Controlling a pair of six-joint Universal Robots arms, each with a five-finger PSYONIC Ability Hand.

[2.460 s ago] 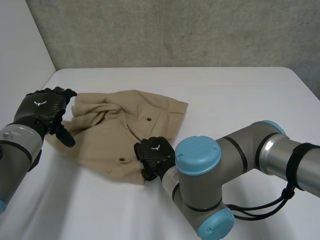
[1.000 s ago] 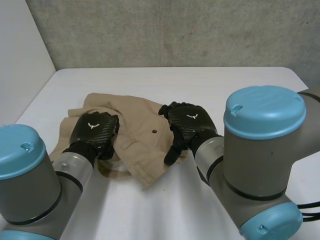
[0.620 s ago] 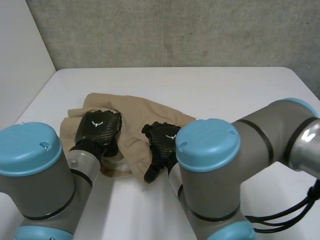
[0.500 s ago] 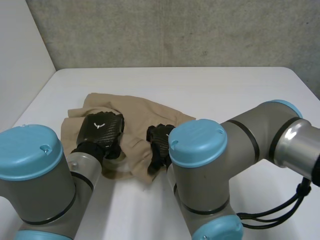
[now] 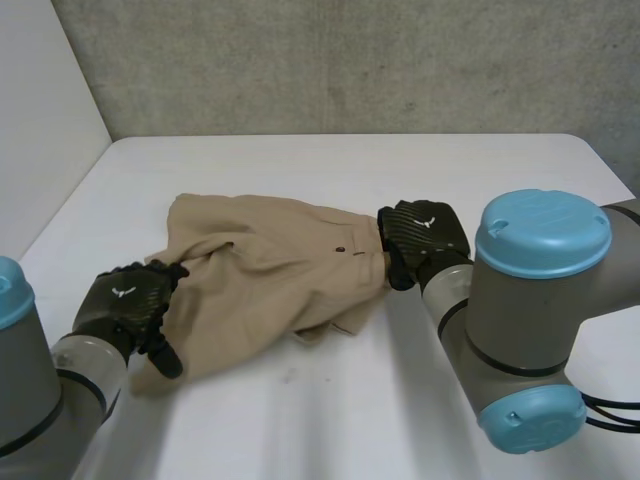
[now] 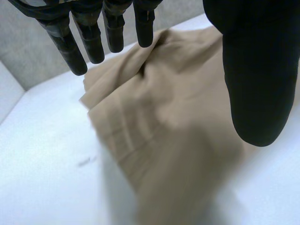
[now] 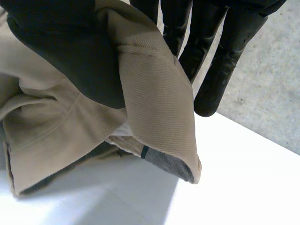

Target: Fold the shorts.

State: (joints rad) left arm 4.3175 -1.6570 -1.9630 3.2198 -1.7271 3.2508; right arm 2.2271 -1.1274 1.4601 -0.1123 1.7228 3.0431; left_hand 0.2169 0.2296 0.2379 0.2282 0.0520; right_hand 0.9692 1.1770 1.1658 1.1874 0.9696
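The tan shorts (image 5: pixel 270 275) lie crumpled but stretched sideways across the white table (image 5: pixel 470 170), with two dark buttons showing. My right hand (image 5: pixel 425 232) is at the shorts' right edge, shut on it. In the right wrist view its thumb (image 7: pixel 70 51) presses a fold of the thick hem (image 7: pixel 154 103) against the fingers. My left hand (image 5: pixel 125 300) moves above the shorts' near left end, open. In the left wrist view its fingers (image 6: pixel 93 33) and thumb (image 6: pixel 258 70) hang straight above the cloth (image 6: pixel 164 122) without holding it.
A grey concrete wall (image 5: pixel 350 60) runs behind the table's far edge, and a white wall (image 5: pixel 40 120) stands at the left. Bare table surface extends to the right and toward the front (image 5: pixel 330 420).
The left hand has opened, let go of the cloth and drawn back to the near left. The right hand has shut on the right edge and pulled it rightward, spreading the shorts.
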